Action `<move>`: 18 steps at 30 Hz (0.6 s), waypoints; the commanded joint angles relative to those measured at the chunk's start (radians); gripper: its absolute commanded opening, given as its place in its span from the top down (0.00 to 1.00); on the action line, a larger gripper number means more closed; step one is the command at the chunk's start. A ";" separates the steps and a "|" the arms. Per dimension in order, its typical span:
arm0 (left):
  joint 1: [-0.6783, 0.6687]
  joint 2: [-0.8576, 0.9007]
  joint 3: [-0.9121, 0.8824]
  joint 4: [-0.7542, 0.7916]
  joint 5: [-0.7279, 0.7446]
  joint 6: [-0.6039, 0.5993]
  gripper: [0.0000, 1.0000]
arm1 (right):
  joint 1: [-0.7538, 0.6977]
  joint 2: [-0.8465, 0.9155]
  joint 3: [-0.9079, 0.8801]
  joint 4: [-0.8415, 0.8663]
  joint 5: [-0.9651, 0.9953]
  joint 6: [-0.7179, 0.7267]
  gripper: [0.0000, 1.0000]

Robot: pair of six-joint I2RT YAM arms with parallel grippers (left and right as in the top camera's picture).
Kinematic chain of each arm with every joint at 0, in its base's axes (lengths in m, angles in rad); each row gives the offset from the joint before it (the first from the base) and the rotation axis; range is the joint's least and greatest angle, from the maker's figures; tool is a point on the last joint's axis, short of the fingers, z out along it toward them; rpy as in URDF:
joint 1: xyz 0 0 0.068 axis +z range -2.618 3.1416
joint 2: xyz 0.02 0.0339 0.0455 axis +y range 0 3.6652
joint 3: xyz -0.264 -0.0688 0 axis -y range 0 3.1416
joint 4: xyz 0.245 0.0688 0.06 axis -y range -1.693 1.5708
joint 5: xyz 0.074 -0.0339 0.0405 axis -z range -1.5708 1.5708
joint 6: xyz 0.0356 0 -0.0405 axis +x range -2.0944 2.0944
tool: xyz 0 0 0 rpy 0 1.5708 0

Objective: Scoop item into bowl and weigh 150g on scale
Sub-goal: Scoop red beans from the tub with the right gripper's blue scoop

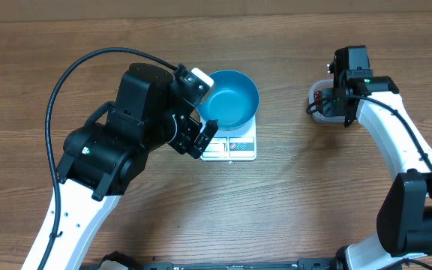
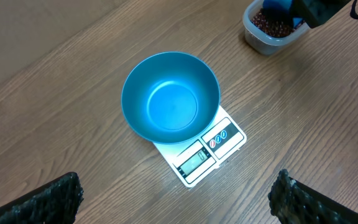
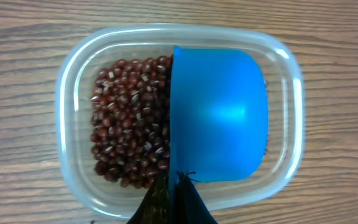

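The blue bowl (image 1: 229,97) (image 2: 170,96) stands empty on the white scale (image 1: 235,148) (image 2: 224,138). My left gripper (image 1: 201,111) (image 2: 176,199) hovers open just left of the bowl, with nothing between its fingers. The item, dark red-brown beans (image 3: 129,118) (image 2: 267,23), lies in a clear plastic tub (image 3: 73,81) (image 1: 318,111) at the right. My right gripper (image 3: 173,186) (image 1: 337,103) is over the tub, shut on the handle of a small blue scoop (image 3: 219,115). The scoop sits on edge in the tub's right half, its back toward the camera, hiding its inside.
The wooden table (image 1: 291,195) carries only the scale with the bowl and the tub. The left arm's black body (image 1: 118,142) and its cable (image 1: 73,67) cover the table's left side. The right arm (image 1: 396,142) runs along the right edge.
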State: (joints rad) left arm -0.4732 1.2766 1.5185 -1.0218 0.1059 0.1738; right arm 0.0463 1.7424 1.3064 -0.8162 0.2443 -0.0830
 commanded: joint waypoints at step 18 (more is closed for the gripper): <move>0.002 -0.001 0.021 0.001 0.018 -0.014 0.01 | -0.163 -0.014 0.015 -0.013 -0.508 -0.001 0.96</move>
State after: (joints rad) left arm -0.4732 1.2766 1.5185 -1.0218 0.1059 0.1738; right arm -0.0887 1.7420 1.3075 -0.8207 -0.0849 -0.0830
